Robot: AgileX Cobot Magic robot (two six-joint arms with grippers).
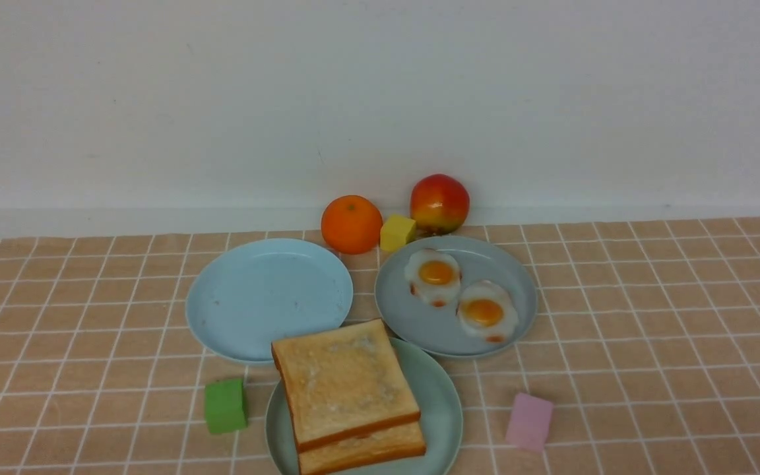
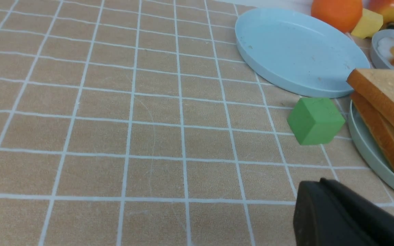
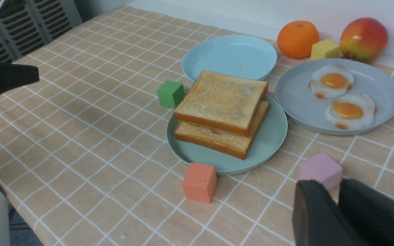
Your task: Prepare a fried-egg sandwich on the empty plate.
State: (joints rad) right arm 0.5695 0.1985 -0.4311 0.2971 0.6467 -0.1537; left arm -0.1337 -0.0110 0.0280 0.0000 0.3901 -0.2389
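Observation:
The fried-egg sandwich (image 1: 344,382) lies on the pale mint-green plate (image 1: 443,396) near the table's front edge. It is two toast slices stacked slightly askew, with a thin pale sliver showing between them (image 3: 217,131). My left gripper (image 2: 320,182) is shut and empty, low over the cloth to the left of the plate (image 2: 368,150) and short of the green cube (image 2: 315,120). My right gripper (image 3: 333,189) hangs just in front of the pink cube (image 3: 320,171), right of the plate, with its fingers slightly apart and nothing between them. Neither gripper shows in the front view.
A grey-blue plate (image 1: 452,330) with two fried eggs sits behind the sandwich on the right, a bare sky-blue plate (image 1: 268,297) on the left. An orange (image 1: 351,224), a yellow cube (image 1: 397,232) and an apple (image 1: 439,203) stand by the wall. An orange-red cube (image 3: 199,182) lies before the mint plate.

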